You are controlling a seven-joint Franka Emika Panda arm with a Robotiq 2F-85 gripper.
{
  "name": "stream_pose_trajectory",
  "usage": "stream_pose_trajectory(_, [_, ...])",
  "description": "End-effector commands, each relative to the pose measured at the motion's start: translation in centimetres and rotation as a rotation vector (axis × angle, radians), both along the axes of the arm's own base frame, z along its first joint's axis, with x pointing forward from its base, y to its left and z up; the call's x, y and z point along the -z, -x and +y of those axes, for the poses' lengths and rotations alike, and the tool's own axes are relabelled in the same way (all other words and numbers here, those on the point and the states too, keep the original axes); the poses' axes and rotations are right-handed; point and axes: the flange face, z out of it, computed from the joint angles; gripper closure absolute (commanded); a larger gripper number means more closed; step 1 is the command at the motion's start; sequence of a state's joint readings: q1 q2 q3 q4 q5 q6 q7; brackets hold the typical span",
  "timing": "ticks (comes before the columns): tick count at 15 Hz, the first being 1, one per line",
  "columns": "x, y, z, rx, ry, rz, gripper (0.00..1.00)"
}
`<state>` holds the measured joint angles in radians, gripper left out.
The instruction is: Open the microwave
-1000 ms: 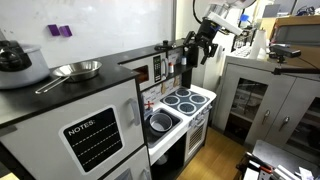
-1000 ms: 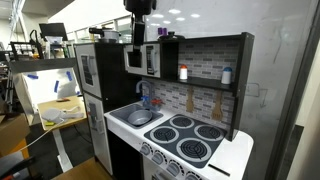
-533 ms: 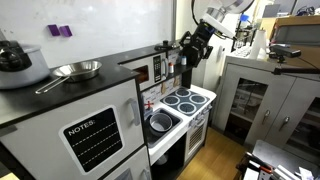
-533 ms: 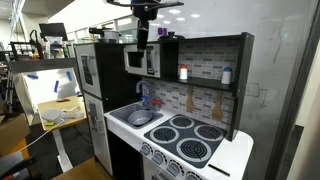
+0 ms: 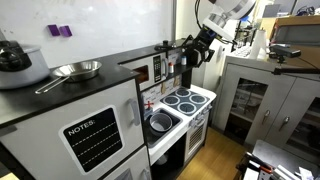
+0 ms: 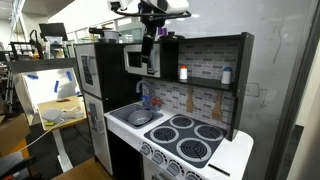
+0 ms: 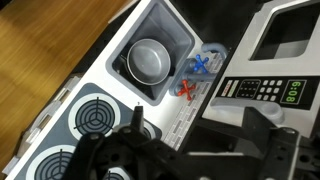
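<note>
Gripper (image 6: 150, 47) has dropped and slid across toy microwave (image 6: 137, 60), which sits on shelf above sink (image 7: 150, 62). Door looks shut. Jaws spread wide. Probably lining up on door edge.

Brightness: bright and even in both exterior views.
Glare: white wall (image 5: 110, 25) washed out.
Shadow: the shelf recess around the microwave (image 6: 141, 60) is dim.
Focus: wrist view soft; the fingers (image 7: 105, 158) are dark and blurred at the bottom edge.
</note>
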<state>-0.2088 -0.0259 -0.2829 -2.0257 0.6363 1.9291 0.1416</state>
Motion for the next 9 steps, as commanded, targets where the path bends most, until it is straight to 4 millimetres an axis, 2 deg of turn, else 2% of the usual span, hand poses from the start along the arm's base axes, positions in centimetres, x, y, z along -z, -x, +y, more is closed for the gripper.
stream_pose_trajectory(1, [-0.19,-0.23,-0.68,0.048,-0.031,-0.002,0.0])
stream_pose_trajectory(9, [0.27,0.04,-0.42,0.017,-0.012,0.006,0.0])
